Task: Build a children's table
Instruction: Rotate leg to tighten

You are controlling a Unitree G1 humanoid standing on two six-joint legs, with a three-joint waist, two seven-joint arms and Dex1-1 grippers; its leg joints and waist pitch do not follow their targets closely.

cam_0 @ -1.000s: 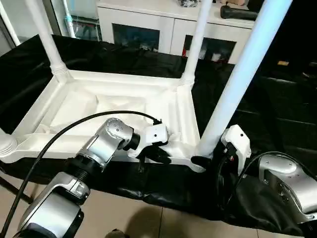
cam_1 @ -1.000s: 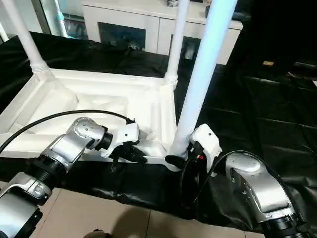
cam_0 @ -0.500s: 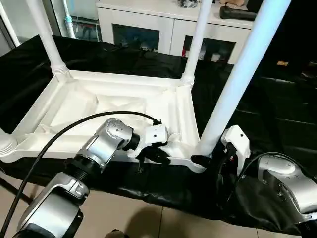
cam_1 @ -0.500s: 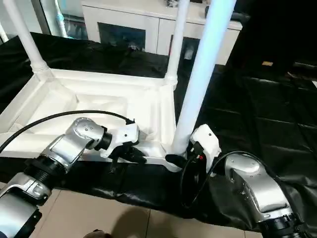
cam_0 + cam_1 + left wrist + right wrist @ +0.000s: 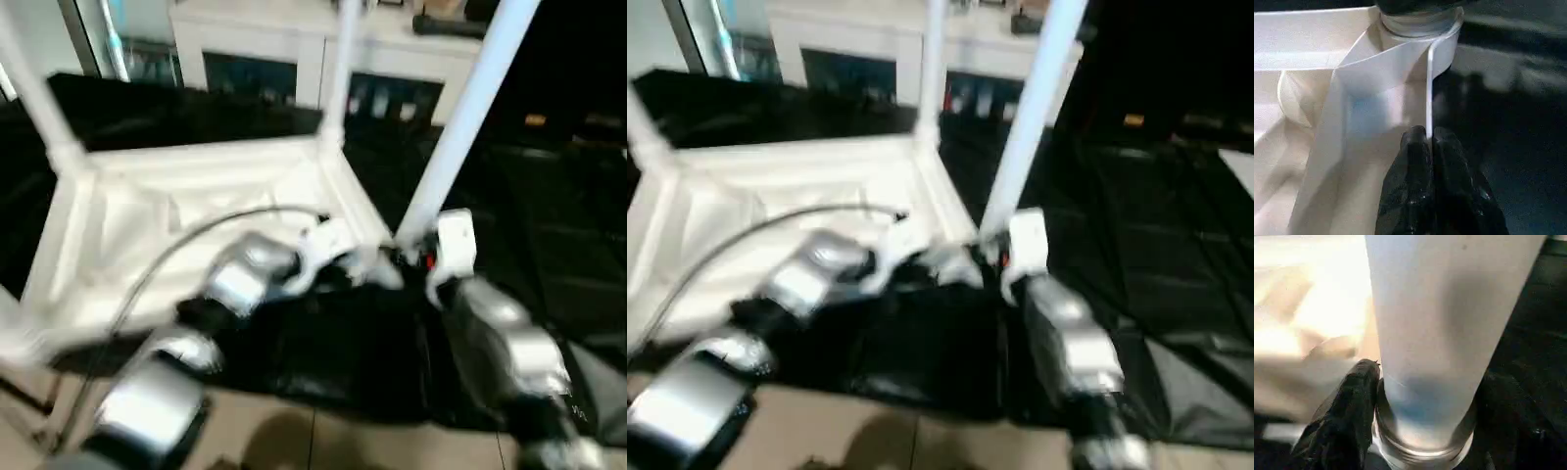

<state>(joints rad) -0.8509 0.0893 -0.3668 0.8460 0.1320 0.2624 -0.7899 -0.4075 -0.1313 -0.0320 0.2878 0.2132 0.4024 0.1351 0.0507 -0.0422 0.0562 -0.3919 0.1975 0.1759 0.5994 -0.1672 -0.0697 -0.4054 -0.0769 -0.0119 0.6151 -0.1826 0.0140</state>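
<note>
tabletop (image 5: 196,211): white, upside down on black cloth | legs (image 5: 460,122): upright in corner sockets

The tabletop (image 5: 196,211) is plain white, as are the legs (image 5: 460,117). The cloth (image 5: 549,225) beneath is glossy black. The forearms (image 5: 509,343) are silver, with black fingers (image 5: 1418,166). The cabinet (image 5: 294,29) at upper centre is white with dark glass doors.
</note>
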